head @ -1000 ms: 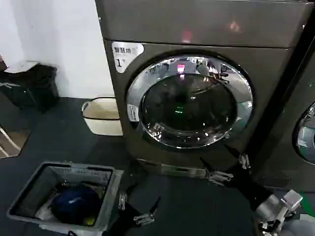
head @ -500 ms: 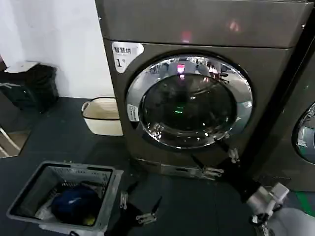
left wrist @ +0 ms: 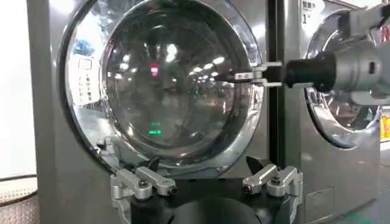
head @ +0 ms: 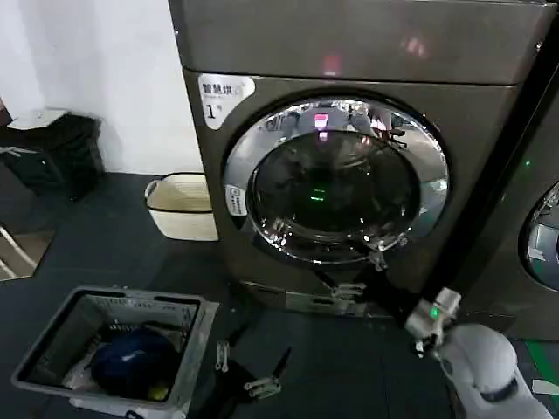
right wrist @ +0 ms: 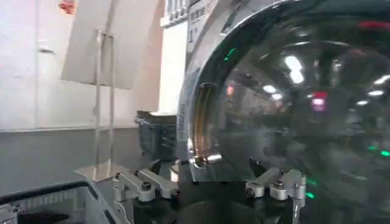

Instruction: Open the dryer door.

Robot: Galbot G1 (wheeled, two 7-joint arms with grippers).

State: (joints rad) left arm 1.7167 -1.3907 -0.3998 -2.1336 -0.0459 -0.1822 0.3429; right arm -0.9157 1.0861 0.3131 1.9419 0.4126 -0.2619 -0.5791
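Note:
The dryer (head: 349,52) is a dark bronze-grey machine with a white "1" sticker. Its dryer door (head: 336,179) is shut, a chrome ring around dark glass. My right gripper (head: 350,269) is open at the door's lower rim, slightly right of centre. In the right wrist view the dryer door (right wrist: 292,103) is very close, and its chrome edge lies between the fingers of the right gripper (right wrist: 207,165). My left gripper (head: 251,360) hangs open low over the floor, empty. The left wrist view faces the dryer door (left wrist: 164,85) over the left gripper (left wrist: 203,165), with the right gripper (left wrist: 247,76) reaching in.
A grey basket (head: 52,332) with dark blue laundry stands at the front left. A cream tub (head: 179,205) sits by the dryer's left side, and a black bin (head: 52,148) is farther left. A neighbouring machine (head: 541,236) stands to the right.
My right arm has moved left and up, bringing its open gripper from in front of the dryer's lower right part to the door's lower rim. The left gripper has stayed put.

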